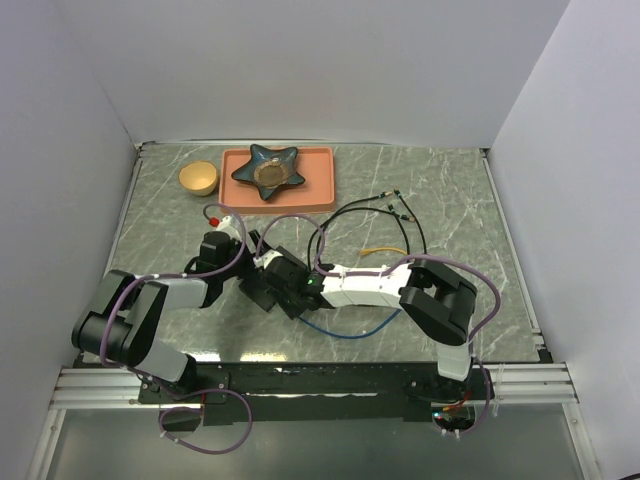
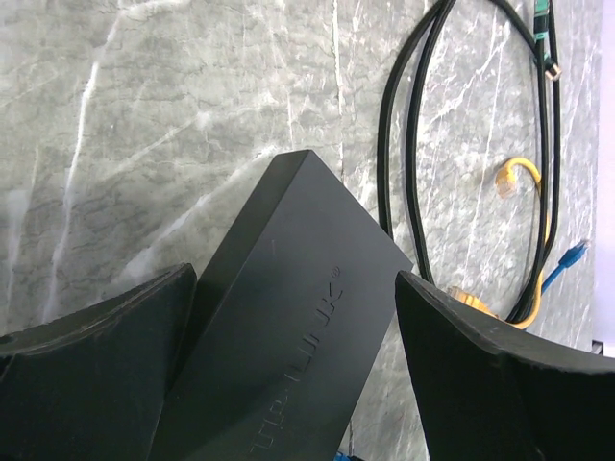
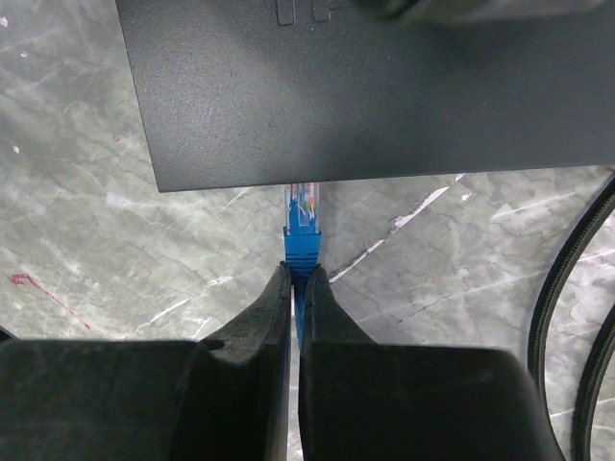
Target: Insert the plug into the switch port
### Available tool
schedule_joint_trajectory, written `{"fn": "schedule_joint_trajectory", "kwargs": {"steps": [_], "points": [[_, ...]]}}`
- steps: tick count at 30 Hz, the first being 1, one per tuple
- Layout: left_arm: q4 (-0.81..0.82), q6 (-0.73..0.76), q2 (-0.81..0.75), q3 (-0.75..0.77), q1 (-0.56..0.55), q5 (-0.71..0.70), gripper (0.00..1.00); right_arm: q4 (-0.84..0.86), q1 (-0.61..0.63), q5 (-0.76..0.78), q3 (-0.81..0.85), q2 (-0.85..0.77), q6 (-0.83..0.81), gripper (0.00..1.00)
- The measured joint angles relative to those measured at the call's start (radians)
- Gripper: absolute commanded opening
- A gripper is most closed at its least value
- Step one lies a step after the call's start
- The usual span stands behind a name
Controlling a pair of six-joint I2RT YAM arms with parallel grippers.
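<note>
The switch (image 3: 384, 96) lies flat on the table (image 3: 115, 240) near its middle, between the two arms. Its near side faces the right gripper (image 3: 293, 288), but the sockets on that side are hidden from above. The plug (image 3: 303, 226) points straight at that side. Its clear tip meets the edge of the box, and I cannot tell whether it has entered a socket.

I judge the step in hand to be the final push. To do it well, keep the plug square to the face and level with the socket, and drive it along its own axis. Ease off and realign if it binds, and brace the switch so it does not slide.

The right gripper is clenched on the blue cable just behind the plug's boot, its jaws nearly closed. The left gripper (image 2: 298, 279) is spread wide astride the switch. Its left finger sits against the box, but I cannot tell whether it truly clamps it. Black cables (image 2: 404, 144) and a yellow cable (image 2: 524, 178) lie beyond.
</note>
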Motion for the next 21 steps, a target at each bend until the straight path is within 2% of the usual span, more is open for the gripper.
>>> {"fn": "schedule_joint_trajectory", "kwargs": {"steps": [21], "points": [[0.021,-0.033,-0.004,-0.014,-0.010,-0.041,0.93,-0.005,0.017,0.025,0.005,0.000,0.001,0.00]]}}
